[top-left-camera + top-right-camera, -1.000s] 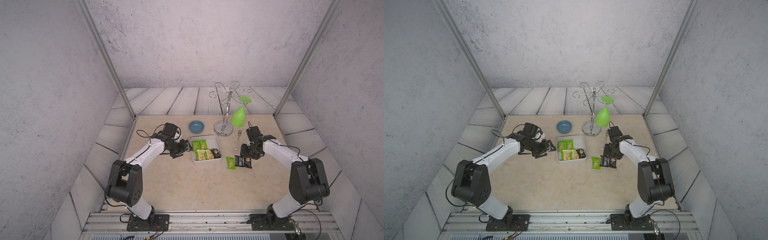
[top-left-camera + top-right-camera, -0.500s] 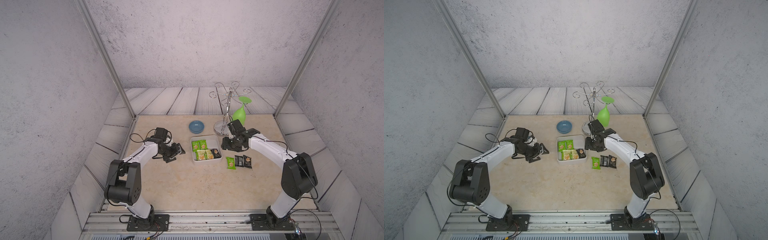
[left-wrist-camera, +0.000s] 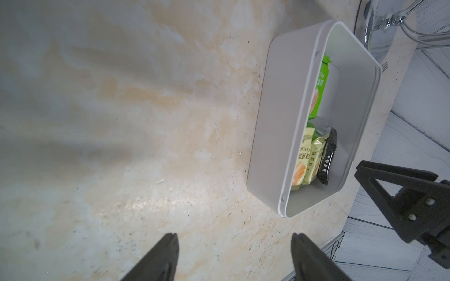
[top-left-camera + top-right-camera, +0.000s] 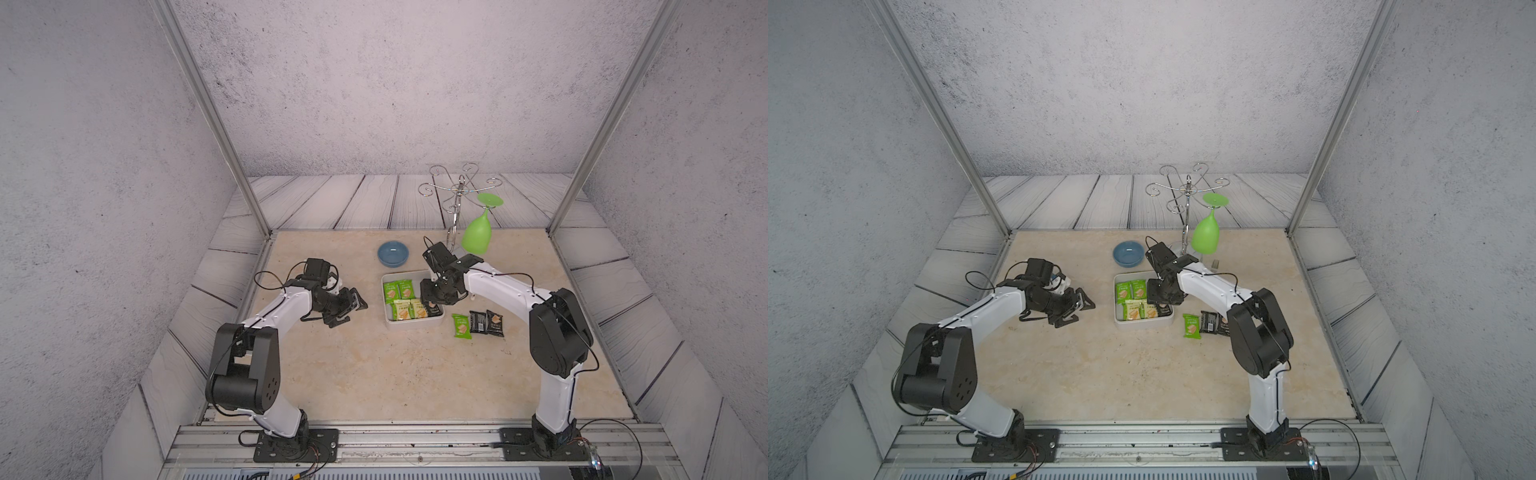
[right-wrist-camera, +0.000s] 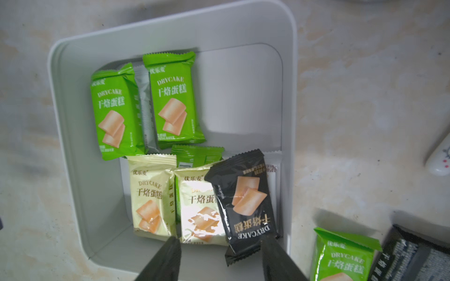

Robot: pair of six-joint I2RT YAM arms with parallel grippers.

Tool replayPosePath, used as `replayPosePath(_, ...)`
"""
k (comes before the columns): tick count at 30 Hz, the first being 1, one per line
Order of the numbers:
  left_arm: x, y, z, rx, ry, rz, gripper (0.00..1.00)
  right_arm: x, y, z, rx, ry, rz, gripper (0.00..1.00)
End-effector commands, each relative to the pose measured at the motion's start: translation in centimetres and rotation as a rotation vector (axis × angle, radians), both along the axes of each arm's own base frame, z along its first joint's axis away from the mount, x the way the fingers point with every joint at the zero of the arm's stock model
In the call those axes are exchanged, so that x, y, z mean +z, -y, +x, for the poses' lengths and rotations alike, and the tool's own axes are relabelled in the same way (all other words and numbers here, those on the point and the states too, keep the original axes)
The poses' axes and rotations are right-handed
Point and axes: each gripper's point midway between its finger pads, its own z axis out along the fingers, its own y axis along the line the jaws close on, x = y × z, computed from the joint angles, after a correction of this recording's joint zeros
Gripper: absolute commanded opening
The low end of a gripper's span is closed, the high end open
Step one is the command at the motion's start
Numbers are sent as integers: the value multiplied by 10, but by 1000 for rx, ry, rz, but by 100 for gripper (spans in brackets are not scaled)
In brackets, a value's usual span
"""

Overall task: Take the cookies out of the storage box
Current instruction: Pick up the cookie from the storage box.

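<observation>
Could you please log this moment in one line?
right gripper: open above black cookie packet in storage box | left gripper: open, empty, beside box | three packets out on table

Right hand (image 5: pixel 220 240) now over storage box (image 5: pixel 78 146) (left hand (image 3: pixel 235 236) pulled back).

The storage box (image 5: pixel 70 146): white plastic, smooth, satin, with a faint sheen on the inner walls. The cookies (image 5: pixel 170 97): thin film wrappers, glossy, with crimped saw-tooth ends. A cream packet (image 5: pixel 202 206) shows hard white glare, and the black packet (image 5: pixel 246 194) is creased and shiny. The table (image 3: pixel 121 121): beige stone-look top, mottled, matt, with small pits and specks. The bowl (image 4: pixel 393 253): blue, smooth, looks glazed. The rack (image 4: pixel 460 191): bright polished metal wire. The green glass (image 4: pixel 476 237): smooth; glass or plastic not determinable. The left gripper (image 3: pixel 235 234) and right gripper (image 5: pixel 220 240): matt black plastic. The right arm (image 4: pixel 498 286): white shell, smooth, slightly glossy. The walls (image 4: pixel 374 83): grey, rough, plaster-like.
</observation>
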Motion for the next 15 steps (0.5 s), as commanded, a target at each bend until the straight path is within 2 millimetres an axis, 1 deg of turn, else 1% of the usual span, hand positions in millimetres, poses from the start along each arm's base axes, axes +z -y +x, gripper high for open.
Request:
replayPosePath(1,4,-1,-1,-5,18,-21,79,-5,4,0,-11,-13,-73,58)
replayPosePath(10,2,0,-1,3,16,-36,79,-5,-22,-3,33,-34,-26,58)
replayPosePath(15,1,0,-1,6,15,-42,79,-13,-24,-5,27,-53,-36,58)
